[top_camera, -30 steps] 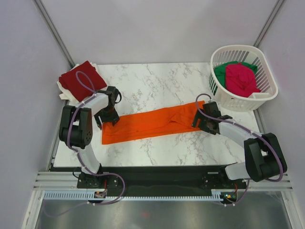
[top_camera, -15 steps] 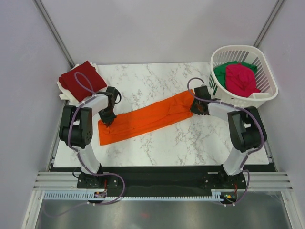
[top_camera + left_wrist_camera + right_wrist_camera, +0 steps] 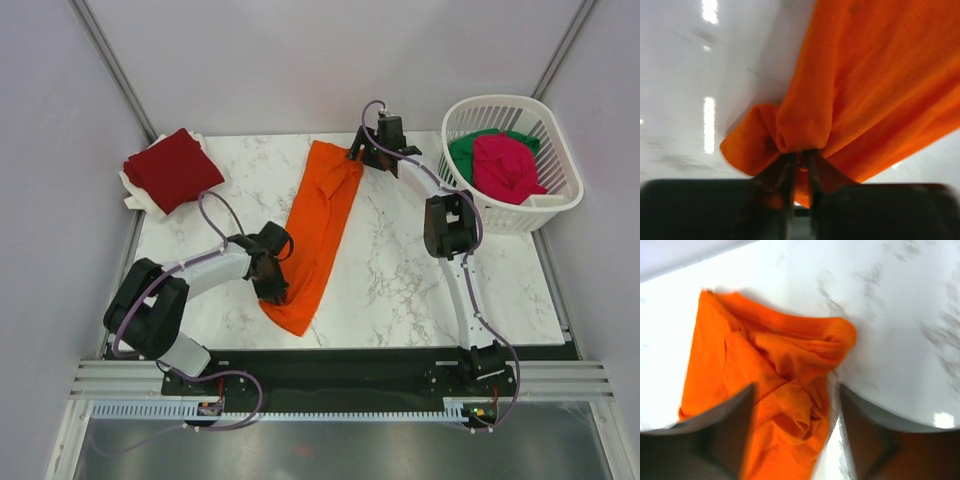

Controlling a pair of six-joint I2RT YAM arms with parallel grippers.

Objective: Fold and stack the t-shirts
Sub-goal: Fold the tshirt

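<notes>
The bright orange t-shirt lies as a long folded strip running from the table's far middle to the near left. My left gripper is shut on its near end; the left wrist view shows the cloth bunched between the closed fingers. My right gripper is at the shirt's far end, open, with its jaws wide apart over the rumpled cloth. The dark red t-shirt lies folded at the far left corner. The magenta-pink t-shirt and the green t-shirt lie in the basket.
The white lattice basket stands at the far right corner of the marble table. A white cloth edge shows under the dark red shirt. Grey walls close in on both sides.
The orange shirt has swung from lying left to right to lying far to near. My right gripper moved to the far middle and my left gripper moved nearer and to the right.
</notes>
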